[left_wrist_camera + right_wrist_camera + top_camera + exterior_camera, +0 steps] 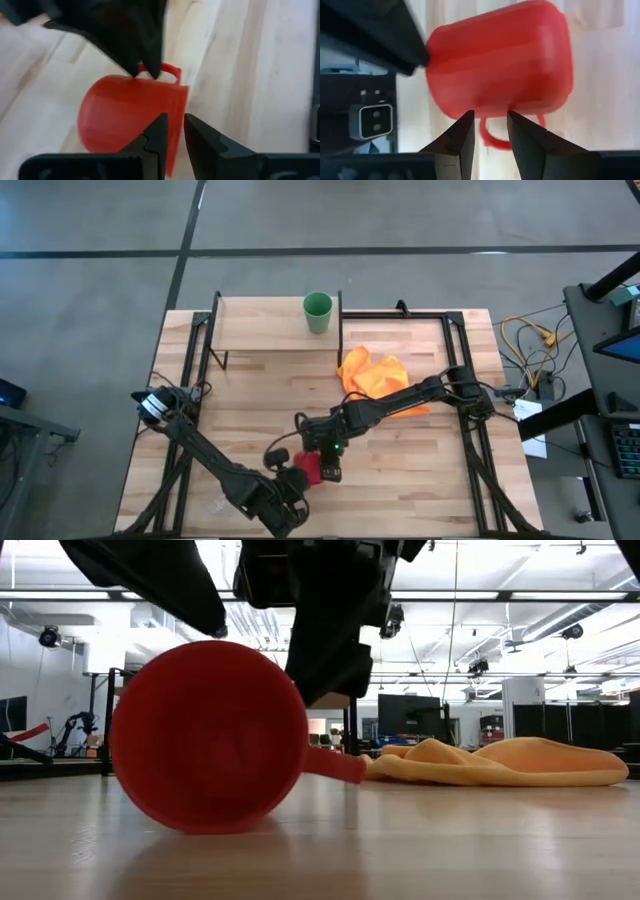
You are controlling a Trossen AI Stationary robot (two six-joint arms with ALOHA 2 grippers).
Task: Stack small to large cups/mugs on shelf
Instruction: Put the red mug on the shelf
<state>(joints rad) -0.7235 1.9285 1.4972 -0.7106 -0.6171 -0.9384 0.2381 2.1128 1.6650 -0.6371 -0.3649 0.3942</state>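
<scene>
- Red mug (309, 468) is on its side on the counter (420, 470), roughly 6 o'clock in the high view, near the front edge. Low view shows its open mouth facing the camera, handle poking off toward the cloth.
- Right hand (489, 131) sits right over the mug's handle side. Fingers (462, 135) narrow, a slim gap between them, with the handle loop (496, 134) at that gap. Looks like it's lining up on the handle; can't say it's gripping yet.
- Left hand (172, 135) comes in from the opposite side, at about 7 o'clock of the mug. Fingers (155, 132) narrow too, tips at the mug's rim edge. Contact or just beside? Can't tell.
- Both hands crowd the mug, so I'd call this a two-arm effort to right it or pick it up.
- Green cup (318, 311) stands upright on the shelf (260, 330), at 12 o'clock, by the shelf's right post.
- Orange cloth (375, 372) lies bunched at approx. 1 o'clock of the mug, right next to the shelf board.
- Glass cup: not clearly visible anywhere, so no word on it.
- Progress, as I judge it: early. Only the green cup is on the shelf, nothing nested. Red mug not yet lifted; needs uprighting, carrying to the shelf, then stacking by size.
</scene>
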